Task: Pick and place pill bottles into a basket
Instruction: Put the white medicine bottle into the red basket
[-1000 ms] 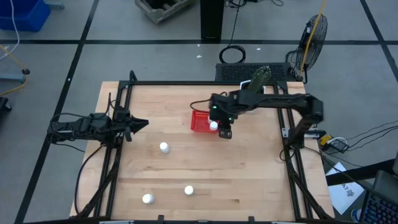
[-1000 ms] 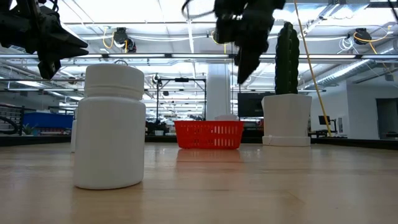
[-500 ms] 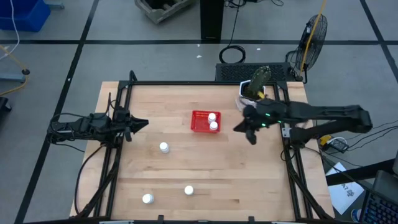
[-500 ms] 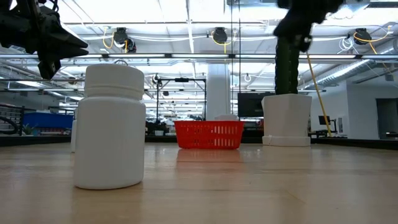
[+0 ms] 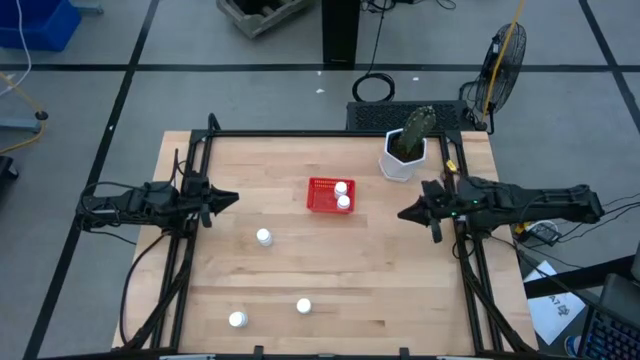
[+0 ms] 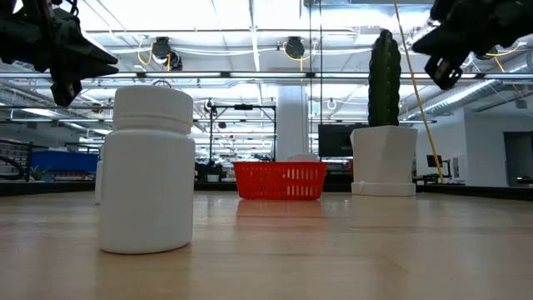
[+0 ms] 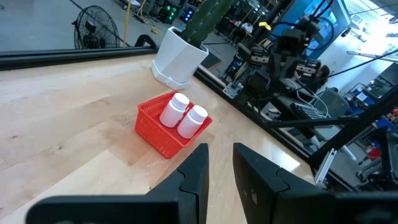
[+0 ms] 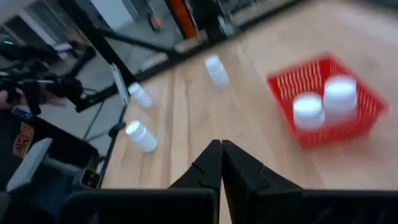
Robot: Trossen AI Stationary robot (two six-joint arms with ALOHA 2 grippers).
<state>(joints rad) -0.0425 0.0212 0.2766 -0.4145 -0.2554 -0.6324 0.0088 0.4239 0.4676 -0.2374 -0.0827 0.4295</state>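
On the wooden table (image 5: 400, 290), two pill bottles (image 5: 342, 194) sit in the basket (image 5: 320, 196), three remain (both grippers (image 5: 428, 213) empty, right's fingers together, left's (image 5: 222, 199) slightly apart)

The table (image 5: 330, 270) is pale wood with visible grain and a soft satin sheen. The basket (image 5: 322, 195) is red plastic mesh. The pill bottles (image 6: 148, 171) look like smooth matt white plastic. The planter (image 6: 384, 160) is smooth, white and matt. The arms' frame rails (image 5: 180, 270) look like dark metal.
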